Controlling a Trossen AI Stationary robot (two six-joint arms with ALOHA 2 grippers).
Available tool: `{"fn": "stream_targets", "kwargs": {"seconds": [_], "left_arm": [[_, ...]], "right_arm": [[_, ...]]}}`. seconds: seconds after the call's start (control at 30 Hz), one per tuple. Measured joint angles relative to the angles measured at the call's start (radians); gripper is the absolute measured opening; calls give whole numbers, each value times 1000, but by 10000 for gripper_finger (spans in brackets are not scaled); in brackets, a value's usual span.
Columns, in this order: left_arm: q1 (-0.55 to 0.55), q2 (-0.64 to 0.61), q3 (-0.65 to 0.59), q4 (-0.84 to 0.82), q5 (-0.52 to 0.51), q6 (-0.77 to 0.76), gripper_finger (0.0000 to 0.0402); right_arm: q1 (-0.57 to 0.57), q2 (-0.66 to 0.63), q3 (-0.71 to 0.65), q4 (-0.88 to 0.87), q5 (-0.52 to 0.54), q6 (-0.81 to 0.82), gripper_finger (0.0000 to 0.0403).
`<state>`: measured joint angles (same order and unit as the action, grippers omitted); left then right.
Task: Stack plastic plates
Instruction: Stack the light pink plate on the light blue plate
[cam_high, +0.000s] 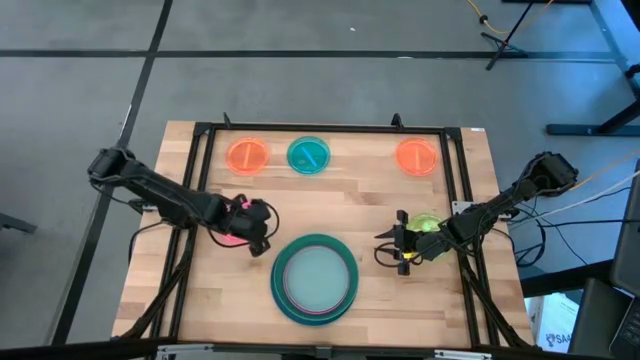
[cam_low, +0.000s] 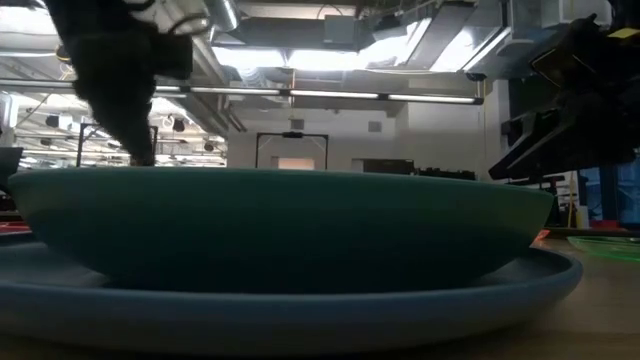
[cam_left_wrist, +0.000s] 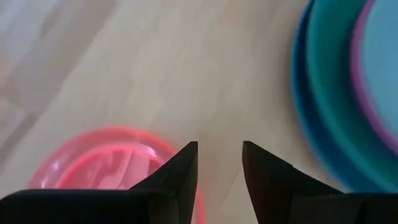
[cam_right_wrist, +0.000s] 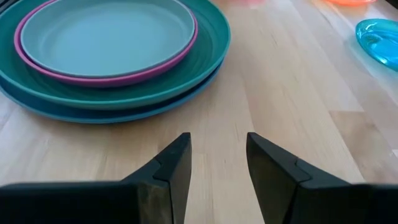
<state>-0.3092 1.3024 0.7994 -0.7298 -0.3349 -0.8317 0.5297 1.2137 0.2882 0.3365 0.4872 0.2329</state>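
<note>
- Stack of large plates (cam_high: 315, 279) at front centre: blue, green, magenta, pale teal on top.
- Small plates lie apart: two orange (cam_high: 247, 156) (cam_high: 416, 156), teal (cam_high: 308, 155), pink (cam_high: 232, 232), lime (cam_high: 426, 222).

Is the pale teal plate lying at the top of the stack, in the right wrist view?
Yes, the pale teal plate lies uppermost, inside the magenta plate, with the green plate and blue plate beneath.

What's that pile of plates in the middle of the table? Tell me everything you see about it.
The stack of plates sits near the table's front edge, between the two arms. Four round, smooth plastic plates lie nested flat: a large blue one at the bottom, a large green one on it, then a magenta one, with a pale teal one on top. It rests on the wooden table. Neither claw touches it.
</note>
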Motion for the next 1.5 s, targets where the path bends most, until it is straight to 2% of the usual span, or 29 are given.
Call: {"fn": "stream_targets", "kwargs": {"seconds": [0.3,0.4,0.57,1.0,1.2,1.5], "left_arm": [[0,151,0,-20,63,-18,118],[0,212,0,-12,65,-72,118],[4,308,1,-49,66,-70,118],[14,338,5,-94,63,-91,116],[14,340,4,-105,58,-134,84],[14,342,0,-123,44,-127,8]], "right_arm": [[0,0,0,-5,-6,7,144],[0,0,0,-4,-6,6,144],[0,0,0,-2,1,6,144],[0,0,0,3,2,5,144],[0,0,0,2,2,5,144],[0,0,0,2,1,15,144]]}}
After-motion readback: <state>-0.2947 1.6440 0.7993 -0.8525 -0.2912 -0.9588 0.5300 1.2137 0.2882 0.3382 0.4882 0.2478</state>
